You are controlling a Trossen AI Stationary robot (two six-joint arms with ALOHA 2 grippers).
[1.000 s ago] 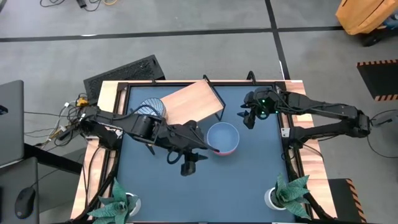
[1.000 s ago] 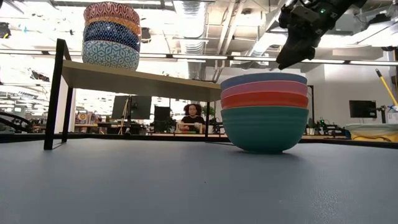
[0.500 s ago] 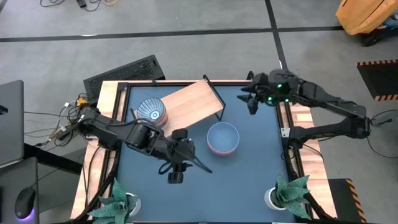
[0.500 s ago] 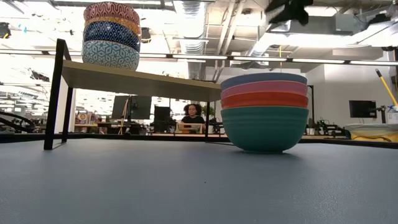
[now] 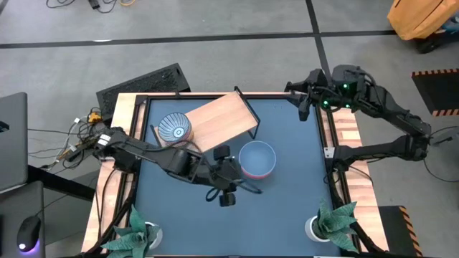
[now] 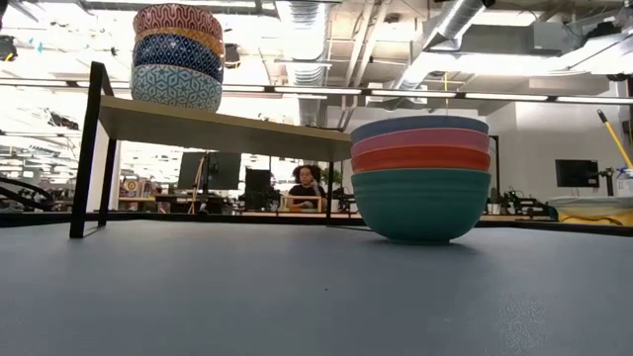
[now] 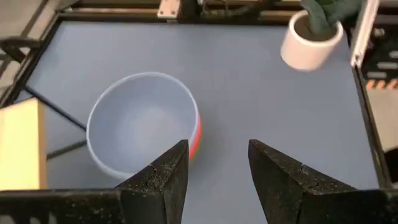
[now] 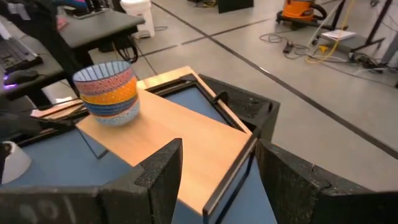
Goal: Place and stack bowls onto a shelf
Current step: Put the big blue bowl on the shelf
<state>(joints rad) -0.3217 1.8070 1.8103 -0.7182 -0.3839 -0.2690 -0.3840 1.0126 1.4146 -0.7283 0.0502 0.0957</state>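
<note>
Four patterned bowls (image 5: 174, 127) are stacked on the left part of the wooden shelf (image 5: 222, 115), also visible in the low view (image 6: 178, 54) and the right wrist view (image 8: 107, 92). A second stack of plain bowls (image 5: 257, 159), light blue on top and green at the bottom (image 6: 420, 178), rests on the blue tabletop to the right of the shelf. My left gripper (image 5: 247, 185) hovers open just near-left of this stack (image 7: 143, 124), with nothing between its fingers (image 7: 217, 168). My right gripper (image 5: 305, 100) is open, high over the far right corner, and faces the shelf (image 8: 186, 143).
Two white pots with green plants stand at the near corners (image 5: 147, 233) (image 5: 319, 228); one also appears in the left wrist view (image 7: 308, 40). The shelf's right half is bare wood (image 8: 186, 143). A black frame (image 5: 215, 97) rims the table. A person sits far behind (image 6: 307, 183).
My right gripper has risen and pulled back toward the far right corner, leaving the low view. My left gripper drew back from the plain stack's rim toward the near left, then came right again beside the stack, lower than before. The bowls have not moved.
</note>
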